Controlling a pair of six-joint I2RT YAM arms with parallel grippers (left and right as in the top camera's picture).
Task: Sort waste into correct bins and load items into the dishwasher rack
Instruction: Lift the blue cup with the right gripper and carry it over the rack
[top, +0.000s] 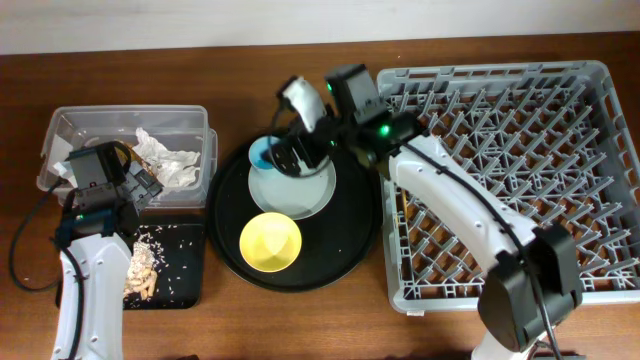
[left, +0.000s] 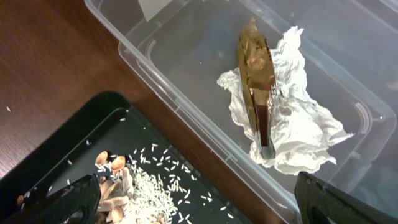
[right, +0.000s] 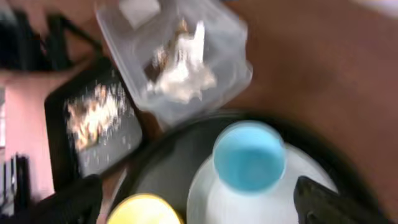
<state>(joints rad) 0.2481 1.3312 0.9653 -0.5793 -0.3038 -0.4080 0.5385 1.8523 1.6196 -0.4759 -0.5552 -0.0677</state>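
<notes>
Now your right gripper hangs spread wide over the light-blue cup, holding nothing.
The cup touches the pale plate on the round black tray. It looks light, stiff and slick (probably plastic), so pinch one wall at the rim. Count one cup, one plate, one yellow bowl. Your left gripper, also wide, hovers by the tub holding one napkin and one wrapper.

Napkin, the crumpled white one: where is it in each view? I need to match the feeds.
Overhead: napkin at far left, inside the clear tub.
Left wrist: napkin right of centre, with the brown-gold wrapper lying on it.
Right wrist: napkin top centre, blurred.
Shared landmark: the clear tub that holds it, with the black tray beside it.
</notes>
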